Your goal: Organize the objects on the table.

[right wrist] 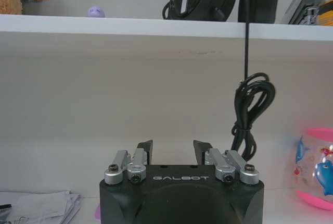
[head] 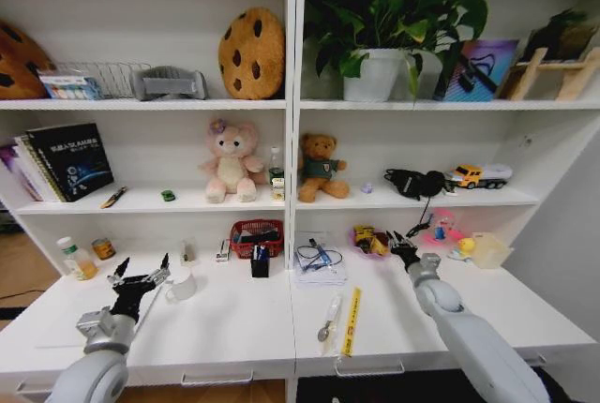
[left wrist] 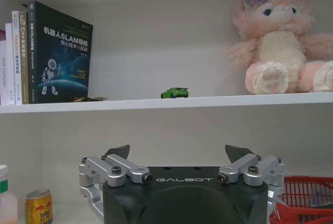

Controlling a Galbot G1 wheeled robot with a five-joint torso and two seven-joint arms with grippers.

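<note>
On the long white table (head: 234, 328) my left gripper (head: 141, 276) hovers open and holds nothing, just left of a white mug (head: 181, 286). In the left wrist view the left gripper (left wrist: 178, 152) faces the back wall; a tiny green toy car (left wrist: 174, 92) sits on the shelf above, and a gold-and-red can (left wrist: 38, 206) stands low to one side. The car (head: 168, 195) and can (head: 103, 248) also show from the head. My right gripper (head: 405, 251) (right wrist: 173, 151) floats over the desk's right half, open with a narrower gap. A blue pen (head: 321, 255) lies on papers, and a yellow ruler-like strip (head: 352, 320) lies near the front edge.
A red basket (head: 255, 234), a black pen holder (head: 260, 261) and a pink bowl (head: 370, 239) line the back of the desk. A black cable (right wrist: 250, 114) hangs from the shelf in front of the right gripper. Plush bears (head: 230, 161), books (head: 70, 159) and a toy truck (head: 478, 176) occupy the shelf.
</note>
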